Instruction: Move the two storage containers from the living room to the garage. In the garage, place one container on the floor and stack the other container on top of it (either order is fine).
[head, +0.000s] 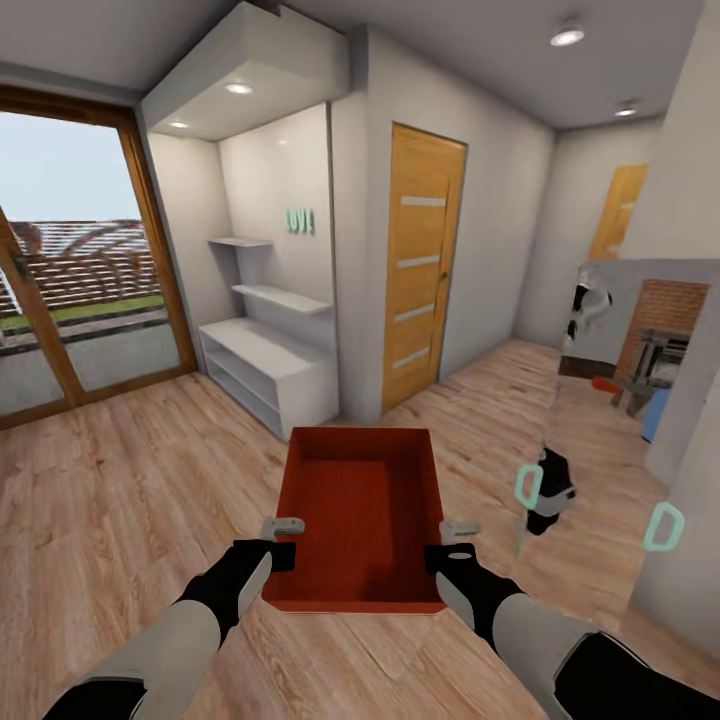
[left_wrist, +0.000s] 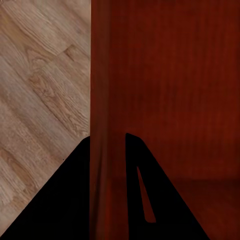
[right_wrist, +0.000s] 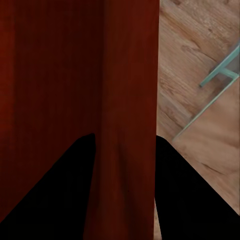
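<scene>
One orange-red lidless storage container (head: 365, 510) hangs level in front of me, above light wood-plank flooring. My left gripper (head: 283, 535) is shut on its left wall and my right gripper (head: 455, 540) on its right wall. In the left wrist view the black fingers of the left gripper (left_wrist: 107, 142) straddle the container's thin wall (left_wrist: 106, 90). In the right wrist view the right gripper (right_wrist: 125, 140) pinches the opposite wall (right_wrist: 131, 85) the same way. The container is empty inside. The garage and its concrete floor are out of view.
An orange-wood door (head: 420, 265) with four pale slits stands shut straight ahead. A white shelf unit (head: 265, 370) sits left of it, and a glass sliding door (head: 70, 270) lies further left. A reflective panel (head: 625, 400) at the right shows a brick wall. Open plank floor lies ahead.
</scene>
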